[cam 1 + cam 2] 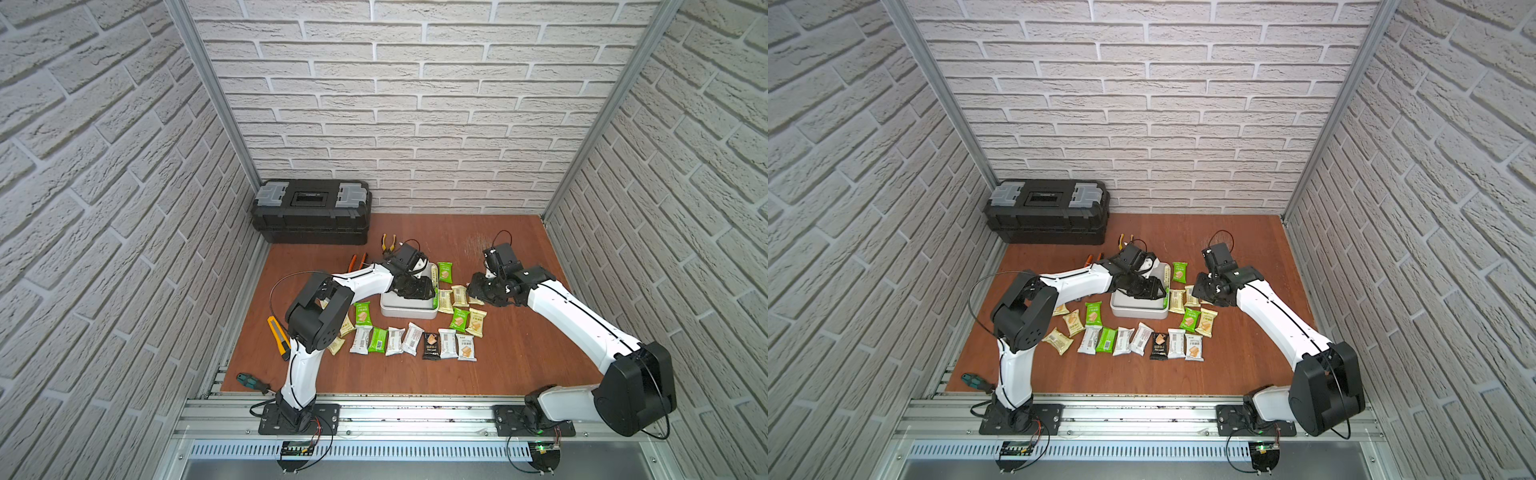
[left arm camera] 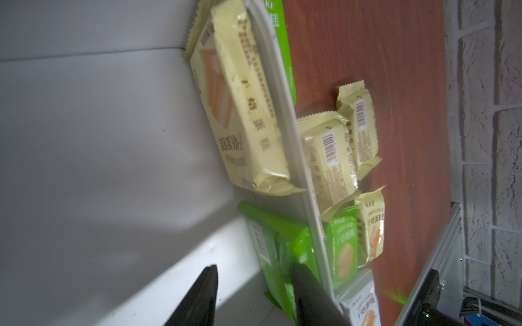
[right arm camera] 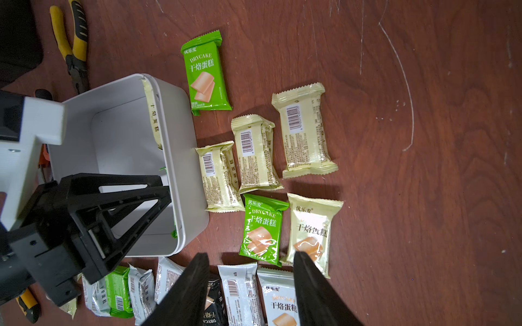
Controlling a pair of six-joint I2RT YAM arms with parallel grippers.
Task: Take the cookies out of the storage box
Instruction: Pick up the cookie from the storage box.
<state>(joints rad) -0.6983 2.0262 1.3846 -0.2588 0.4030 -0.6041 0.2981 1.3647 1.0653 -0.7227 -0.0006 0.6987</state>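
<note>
Sitting in the storage box (image 1: 409, 312): left hand (image 2: 255, 266) open

Fingers apart, the left hand grips nothing; a green packet (image 2: 282, 240) and a pale yellow packet (image 2: 245, 113) lean against the box wall beside it. Most cookies (image 1: 412, 338) lie on the desk (image 1: 519, 353) around the box. The right hand (image 3: 251, 254) hovers open above them, empty.
</note>
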